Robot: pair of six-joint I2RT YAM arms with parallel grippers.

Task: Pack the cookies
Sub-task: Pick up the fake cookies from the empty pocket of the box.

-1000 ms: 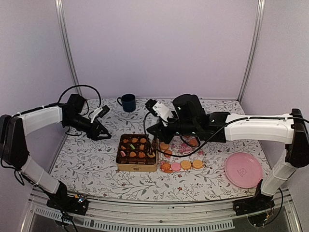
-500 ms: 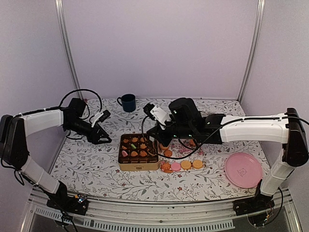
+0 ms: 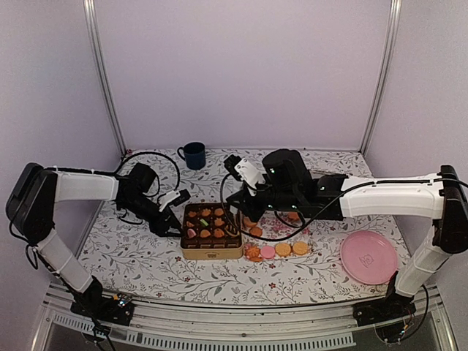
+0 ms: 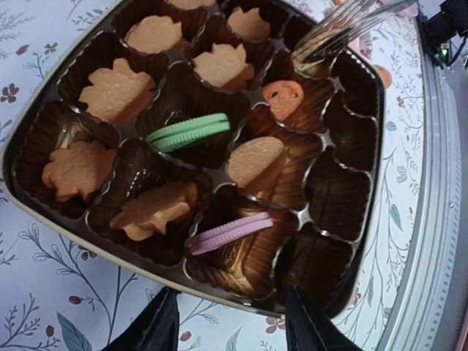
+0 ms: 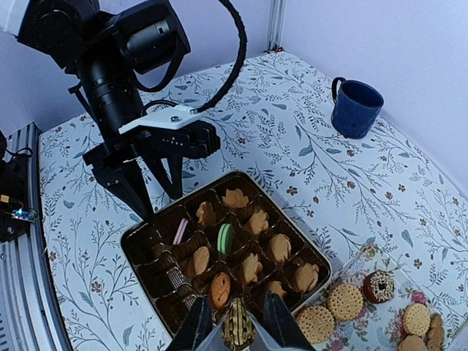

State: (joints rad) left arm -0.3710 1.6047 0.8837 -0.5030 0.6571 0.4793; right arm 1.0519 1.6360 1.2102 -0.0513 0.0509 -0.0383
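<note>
The cookies lie partly in a gold box [image 3: 210, 252] with a brown compartment tray [image 4: 365, 88], among them golden ones, a green one [image 4: 189, 131] and a pink one [image 4: 230, 232]. More cookies [image 3: 283, 249] lie loose on a pink-flowered tray right of the box, also seen in the right wrist view [image 5: 344, 300]. My right gripper [image 5: 238, 330] is shut on a ridged yellow-brown cookie [image 5: 238, 322] above the box's right edge [image 3: 235, 213]. My left gripper [image 4: 230, 333] stands open at the box's left side [image 3: 175, 219], nothing between its fingers.
A blue mug [image 3: 194, 155] stands at the back, also in the right wrist view [image 5: 356, 107]. A large pink plate [image 3: 368, 257] lies at the right front. A chocolate ring biscuit [image 5: 378, 287] sits among the loose ones. Floral cloth [image 3: 131, 252] covers the table.
My left arm has swung right and down, from well left of the box to its left side. The right gripper has narrowed on its cookie and stays over the box's right edge.
</note>
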